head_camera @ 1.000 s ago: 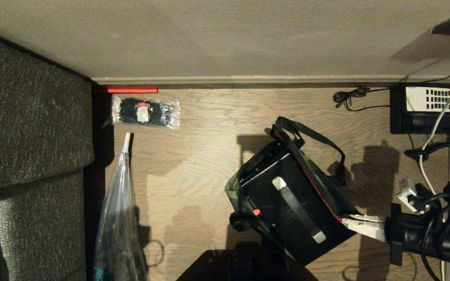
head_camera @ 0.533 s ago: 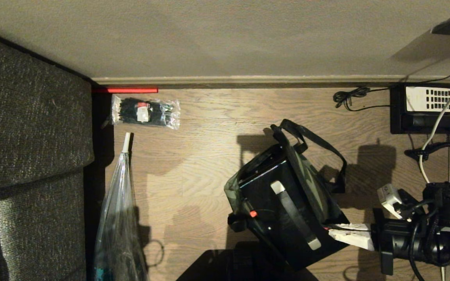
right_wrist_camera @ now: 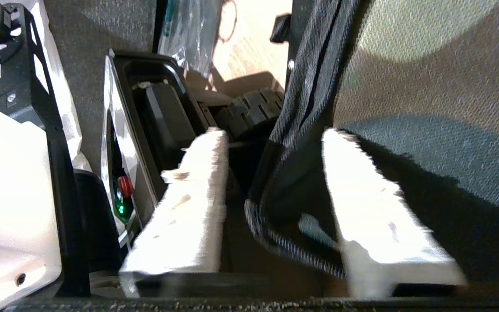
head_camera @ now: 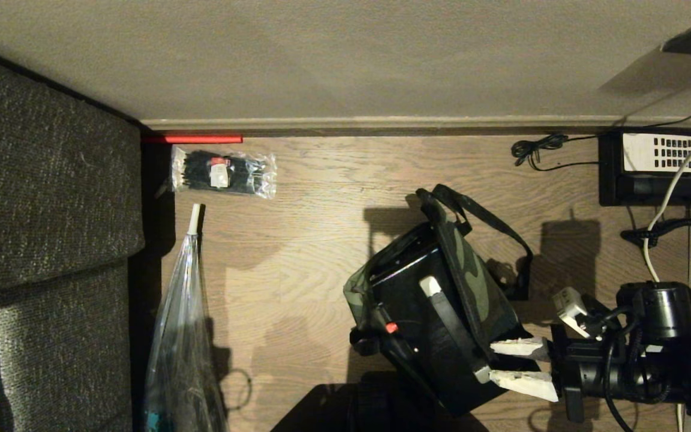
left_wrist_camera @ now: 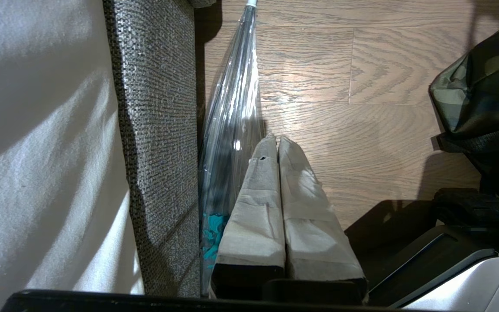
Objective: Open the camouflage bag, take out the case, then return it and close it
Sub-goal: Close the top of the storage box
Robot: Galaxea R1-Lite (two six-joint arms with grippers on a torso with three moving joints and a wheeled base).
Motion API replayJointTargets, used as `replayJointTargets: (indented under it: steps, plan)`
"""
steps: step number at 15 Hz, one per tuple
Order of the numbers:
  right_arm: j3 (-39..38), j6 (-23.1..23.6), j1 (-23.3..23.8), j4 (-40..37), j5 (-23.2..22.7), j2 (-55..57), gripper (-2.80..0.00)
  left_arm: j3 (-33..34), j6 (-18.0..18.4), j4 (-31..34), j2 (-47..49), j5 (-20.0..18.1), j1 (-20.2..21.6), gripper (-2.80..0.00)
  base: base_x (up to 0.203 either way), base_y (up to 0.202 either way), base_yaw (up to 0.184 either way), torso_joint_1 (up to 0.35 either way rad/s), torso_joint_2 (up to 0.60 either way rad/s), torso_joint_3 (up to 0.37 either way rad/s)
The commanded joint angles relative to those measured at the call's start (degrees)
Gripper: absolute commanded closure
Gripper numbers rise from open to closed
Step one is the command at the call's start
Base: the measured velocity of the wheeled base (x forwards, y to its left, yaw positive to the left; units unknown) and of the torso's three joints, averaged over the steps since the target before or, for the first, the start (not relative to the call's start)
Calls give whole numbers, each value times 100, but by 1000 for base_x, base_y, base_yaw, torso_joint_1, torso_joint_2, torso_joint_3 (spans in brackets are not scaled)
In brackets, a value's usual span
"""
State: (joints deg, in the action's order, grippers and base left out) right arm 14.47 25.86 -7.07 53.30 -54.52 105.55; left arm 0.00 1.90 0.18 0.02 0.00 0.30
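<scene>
The camouflage bag stands on the wood floor, tilted, with its top open. Its camouflage lid flap lies folded over the right part of the case, camouflage side up. The black case sits inside the bag; its handle and red latch show. My right gripper is at the flap's near corner, open, one finger on each side of the black-trimmed flap edge without pinching it. The left gripper hangs shut and empty beside the sofa.
A clear plastic umbrella lies beside the grey sofa on the left. A packet of black zip ties lies by the skirting board. A black telephone and cables sit at the right. My base is just below the bag.
The right gripper swung the lid flap leftward over the case, turning it from red lining up to camouflage up. It then opened and let the flap go.
</scene>
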Motion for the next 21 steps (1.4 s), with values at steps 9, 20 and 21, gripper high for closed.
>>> replayJointTargets:
  steps: [9,20,21]
  plan:
    - [479,-67,-222,-32,46,644,-280,9,3,-1,-11,0,5,0,0,0,0,0,0,0]
    - [1337,-1412,-243,435,424,985,-280,9,3,-1,-11,0,5,0,0,0,0,0,0,0]
    - [1296,-1443,-242,445,424,951,-280,9,3,-1,-11,0,1,0,0,0,0,0,0,0]
